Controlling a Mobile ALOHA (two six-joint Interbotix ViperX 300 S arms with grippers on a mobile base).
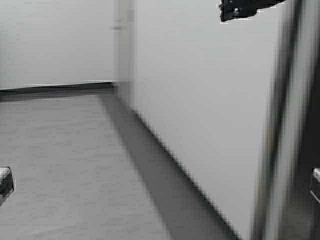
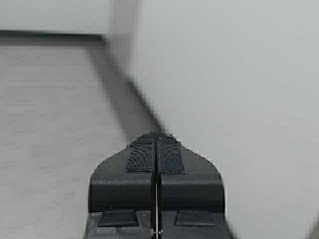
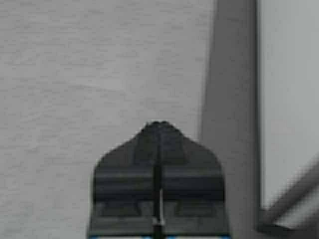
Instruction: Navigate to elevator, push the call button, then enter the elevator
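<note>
Blurred at the right edge of the high view stands a tall brushed-steel upright (image 1: 287,125), the frame of the elevator. Its doors and inside are out of view, and the call button does not show in any view. My left gripper (image 2: 156,137) is shut with nothing in it and points along the grey floor (image 2: 55,124) toward the foot of the white wall (image 2: 234,89). My right gripper (image 3: 158,124) is shut and empty too, held high above the floor. In the high view both arms peek in at the lower corners, and my right gripper juts in at the top right.
A long white wall (image 1: 200,100) with a dark baseboard (image 1: 165,180) runs from the steel frame back to a corner post (image 1: 124,45). Open grey floor (image 1: 60,160) spreads to the left, up to a far wall (image 1: 55,40). My right gripper juts in at the top right.
</note>
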